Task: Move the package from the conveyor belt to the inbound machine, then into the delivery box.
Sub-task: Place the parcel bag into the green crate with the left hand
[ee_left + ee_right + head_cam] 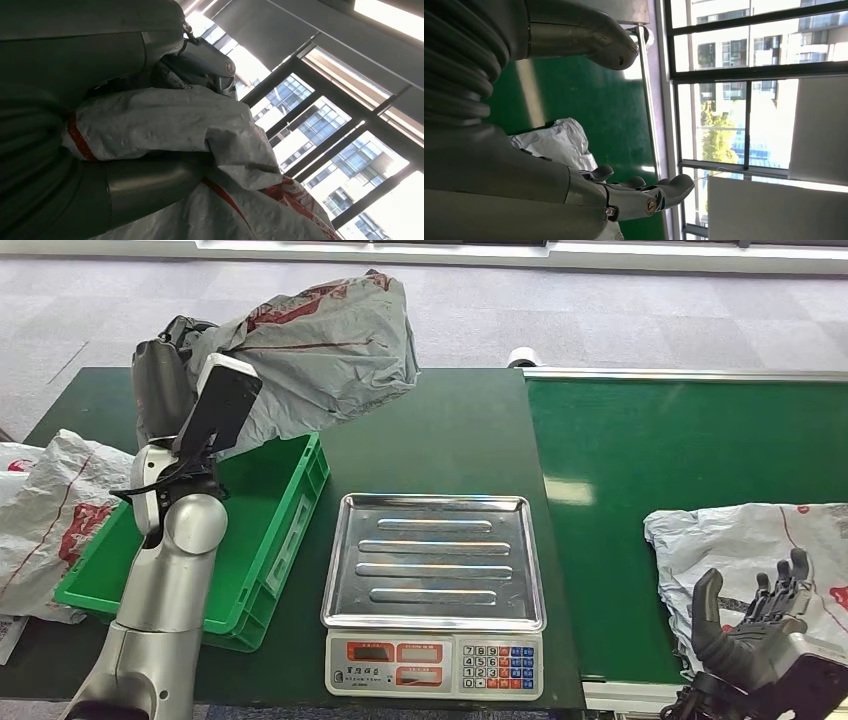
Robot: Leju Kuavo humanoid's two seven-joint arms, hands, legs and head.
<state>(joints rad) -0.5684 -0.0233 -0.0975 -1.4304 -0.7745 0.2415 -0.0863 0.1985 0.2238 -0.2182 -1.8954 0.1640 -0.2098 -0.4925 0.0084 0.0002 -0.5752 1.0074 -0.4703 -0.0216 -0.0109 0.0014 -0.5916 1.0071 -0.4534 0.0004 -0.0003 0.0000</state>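
Note:
My left hand [165, 370] is raised over the far end of the green delivery box [280, 530] and grips a crumpled grey package with red print [320, 345], held in the air above the box's far edge. The left wrist view shows that package [165, 120] wrapped in my hand's thumb and fingers [200, 60]. A second grey package [750, 550] lies on the green conveyor belt [680, 440] at the right. My right hand [765, 625] hovers at its near edge, fingers spread and holding nothing; the right wrist view shows the hand [624, 192] beside this package [556, 142].
A silver scale, the inbound machine [435, 560], with its keypad [498, 665] stands on the dark green table between box and belt. Another grey package [45, 510] lies left of the box, over the table edge. The belt's metal rail [680, 373] runs along the back.

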